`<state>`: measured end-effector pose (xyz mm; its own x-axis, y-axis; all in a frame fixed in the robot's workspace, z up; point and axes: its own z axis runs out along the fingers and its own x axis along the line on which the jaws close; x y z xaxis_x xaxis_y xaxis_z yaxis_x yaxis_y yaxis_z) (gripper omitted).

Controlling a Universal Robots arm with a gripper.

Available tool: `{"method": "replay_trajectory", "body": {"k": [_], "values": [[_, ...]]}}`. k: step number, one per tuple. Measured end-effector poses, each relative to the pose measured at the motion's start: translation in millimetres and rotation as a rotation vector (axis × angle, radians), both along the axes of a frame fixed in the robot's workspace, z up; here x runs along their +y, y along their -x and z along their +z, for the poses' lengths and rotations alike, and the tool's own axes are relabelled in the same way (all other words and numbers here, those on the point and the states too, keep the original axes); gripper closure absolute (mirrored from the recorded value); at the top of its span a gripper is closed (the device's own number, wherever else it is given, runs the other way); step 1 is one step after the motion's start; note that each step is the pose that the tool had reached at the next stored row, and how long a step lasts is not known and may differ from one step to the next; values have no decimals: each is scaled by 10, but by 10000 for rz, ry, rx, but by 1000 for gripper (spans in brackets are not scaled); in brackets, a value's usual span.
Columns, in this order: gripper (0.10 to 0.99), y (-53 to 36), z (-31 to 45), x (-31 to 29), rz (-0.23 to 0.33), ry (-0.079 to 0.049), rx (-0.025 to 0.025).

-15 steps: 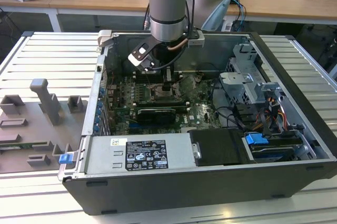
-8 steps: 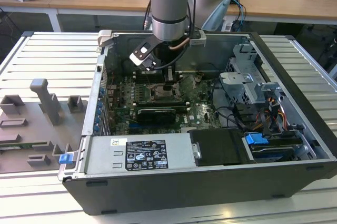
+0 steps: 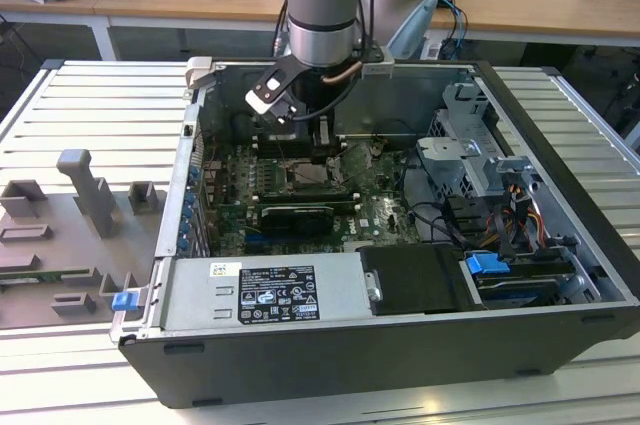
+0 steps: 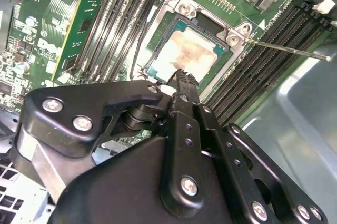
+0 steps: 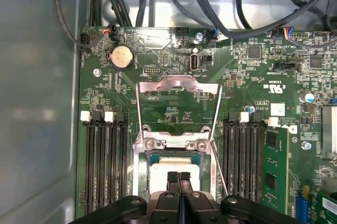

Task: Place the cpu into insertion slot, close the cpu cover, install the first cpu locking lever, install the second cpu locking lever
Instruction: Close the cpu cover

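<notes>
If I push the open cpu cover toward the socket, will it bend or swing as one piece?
The cpu cover is a thin metal frame around a window, so probably light and springy. It looks hinged at the edge beside the cpu, so it should swing, not slide. Its shiny surface is likely slippery.

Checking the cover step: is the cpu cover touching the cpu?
Apart. In the first wrist view the cpu cover stands swung open, board showing through its window, clear of the seated cpu.
</notes>
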<state>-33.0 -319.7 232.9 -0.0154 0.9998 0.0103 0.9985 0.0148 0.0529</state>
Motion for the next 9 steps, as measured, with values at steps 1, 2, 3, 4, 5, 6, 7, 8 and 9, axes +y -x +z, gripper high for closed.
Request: {"method": "replay_trajectory", "body": {"k": [1,2,3,4,5,6,7,8,9], "values": [[980,0,24,0,0,-1,-1],[980,0,45,0,0,-1,-1],[980,0,60,0,0,0,0],[980,0,81,0,0,-1,0],[980,0,92,0,0,0,0],[980,0,102,0,0,0,0],[980,0,111,0,0,0,0],[980,0,111,0,0,-2,-1],[980,-1,111,0,-2,-3,-2]]}}
